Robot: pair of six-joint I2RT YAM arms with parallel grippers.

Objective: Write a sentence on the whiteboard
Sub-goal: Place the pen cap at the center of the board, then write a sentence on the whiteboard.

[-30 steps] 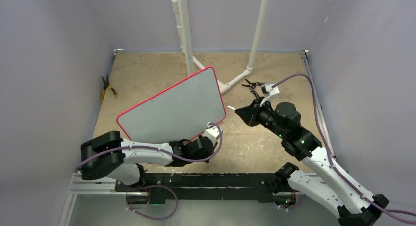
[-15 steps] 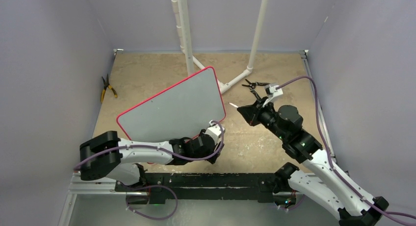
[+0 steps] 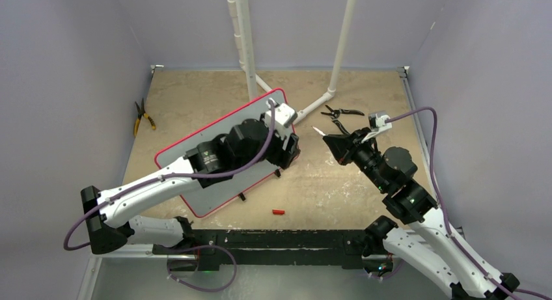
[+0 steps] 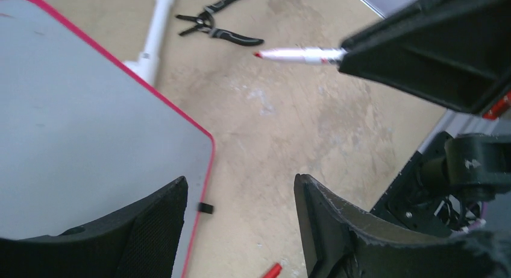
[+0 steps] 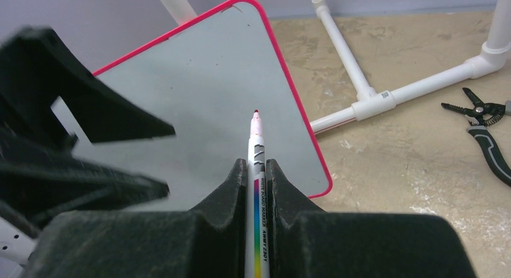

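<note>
The whiteboard [image 3: 224, 190] lies flat on the table, pale grey with a red rim. Its surface is blank, and no sentence shows in any view. My left gripper [image 3: 288, 151] hovers open and empty over the board's right edge. In the left wrist view [image 4: 240, 181] its jaws stand wide apart above the rim [image 4: 208, 145] and the bare table. My right gripper [image 3: 329, 138] is shut on an uncapped red-tipped whiteboard marker [image 3: 320, 131], in the air just right of the board. In the right wrist view the marker [image 5: 255, 139] points at the board [image 5: 199, 85].
A red marker cap [image 3: 278, 212] lies on the table near the front. Black pliers [image 3: 342, 112] lie behind the right gripper, and yellow-handled pliers [image 3: 143, 116] lie at the far left. White PVC pipes [image 3: 312, 105] stand and run along the back. Grey walls enclose the table.
My left arm has swung from the board's near edge up over the board to its right edge. The red cap has come into view on the table. My right gripper has drawn slightly right.
</note>
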